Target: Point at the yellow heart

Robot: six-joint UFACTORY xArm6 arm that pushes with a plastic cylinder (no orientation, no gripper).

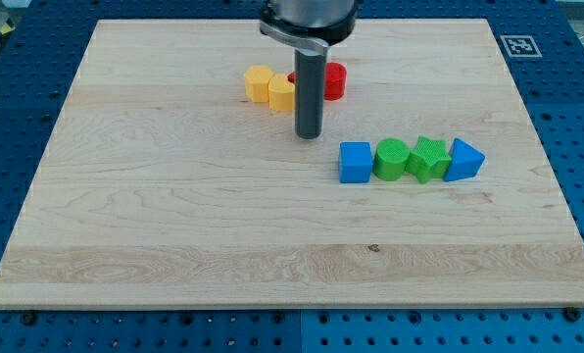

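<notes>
My tip (309, 134) — a bare rod, no fingers to open or close — sits just off the yellow heart (270, 88) at its four o'clock, and overshooting would shove it — or clip a red block (332, 80) behind.

Most of the worktop (174, 226) lies bare. Upper centre, a yellow block pair (269, 88) and two red blocks (333, 80) crowd my tip (309, 135). Right of centre, a touching row blocks passage: blue cube (355, 163), green cylinder (391, 159), green star (428, 159), blue triangle (463, 160)
</notes>
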